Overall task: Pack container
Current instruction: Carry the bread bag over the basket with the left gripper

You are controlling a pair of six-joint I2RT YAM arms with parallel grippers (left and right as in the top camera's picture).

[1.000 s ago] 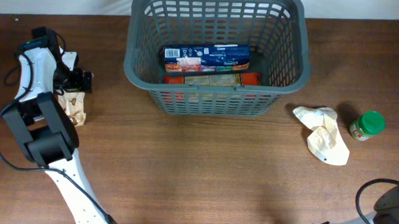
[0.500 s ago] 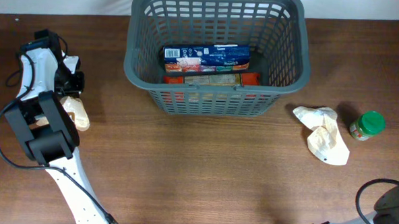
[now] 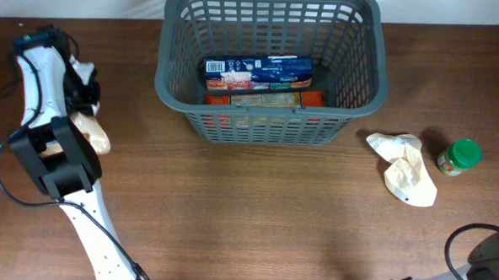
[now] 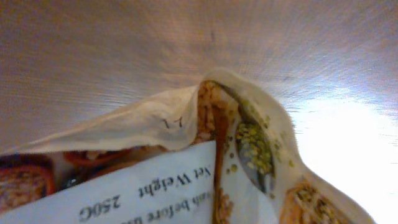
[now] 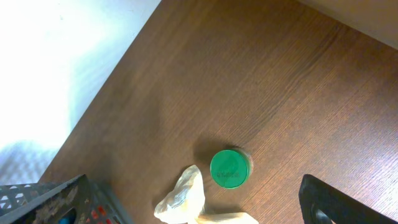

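Observation:
The container [image 3: 176, 48], a big dark grey lattice basket, stands at the table's back centre. It holds a blue box [image 3: 257, 70] and other packets [image 3: 268, 97]. My left gripper [image 3: 83, 90] is at the far left, shut on the top edge of a beige food pouch [image 3: 96, 136]. That pouch [image 4: 186, 186] fills the lower left wrist view, and no fingers show there. Of the right gripper, two dark fingers show, high above the table with nothing between them.
A crumpled beige bag [image 3: 404, 168] and a green-lidded jar [image 3: 460, 158] lie right of the basket; the jar [image 5: 230, 168] and the bag [image 5: 183, 199] also appear in the right wrist view. The table's far edge runs behind the basket. The right arm [image 3: 489, 260] sits at the front right corner.
My left gripper has closed on the pouch's top edge and risen a little; the pouch has tipped up from lying flat. The right arm has not moved.

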